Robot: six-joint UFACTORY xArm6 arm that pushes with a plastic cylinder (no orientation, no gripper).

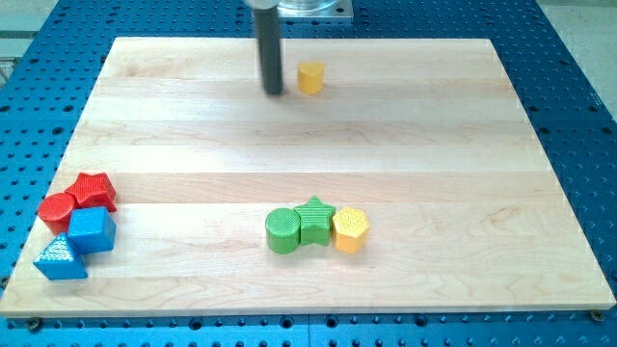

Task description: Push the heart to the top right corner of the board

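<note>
One rod only, no pincer fitted, so no jaw state to report. My tip (276, 93) down on the wooden board (193, 125) near the view's top, just left of the yellow heart (310, 77), narrow gap visible. Heart near top edge, slightly left of centre, well apart from top right corner. Lower centre, touching in a row: green cylinder (282, 230), green star (314, 221), yellow hexagon (350, 229). Lower left, clustered: red cylinder (57, 209), red star (93, 191), blue cube (92, 230), blue triangle (60, 257).
</note>
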